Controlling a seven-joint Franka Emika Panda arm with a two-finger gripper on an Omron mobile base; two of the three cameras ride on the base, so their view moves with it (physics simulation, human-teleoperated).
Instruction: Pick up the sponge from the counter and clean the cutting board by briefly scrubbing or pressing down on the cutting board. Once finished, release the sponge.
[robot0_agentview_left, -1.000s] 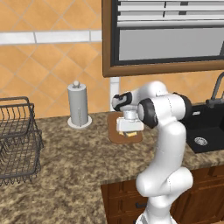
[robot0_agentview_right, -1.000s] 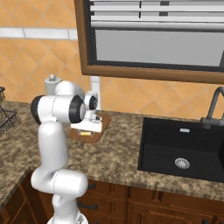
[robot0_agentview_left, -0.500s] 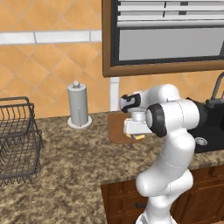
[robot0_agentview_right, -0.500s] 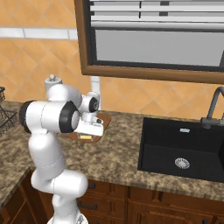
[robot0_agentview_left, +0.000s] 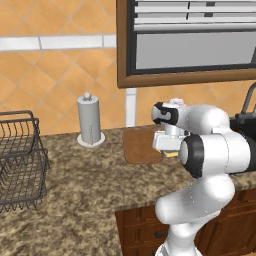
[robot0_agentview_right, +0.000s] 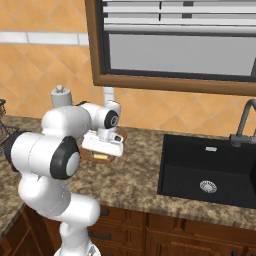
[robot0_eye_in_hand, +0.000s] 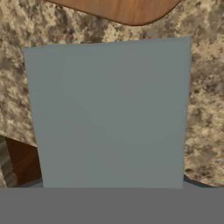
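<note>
The end effector (robot0_agentview_left: 170, 151) is closed on the sponge (robot0_eye_in_hand: 109, 113), held above the counter (robot0_agentview_left: 85, 185) beside the board (robot0_agentview_left: 141, 145), ready for scrubbing.

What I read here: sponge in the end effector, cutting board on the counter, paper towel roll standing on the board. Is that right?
Not quite. The paper towel roll stands on the counter, to the left of the cutting board and apart from it, as the left base view shows. The sponge in the end effector and the board on the counter are as you said.
</note>
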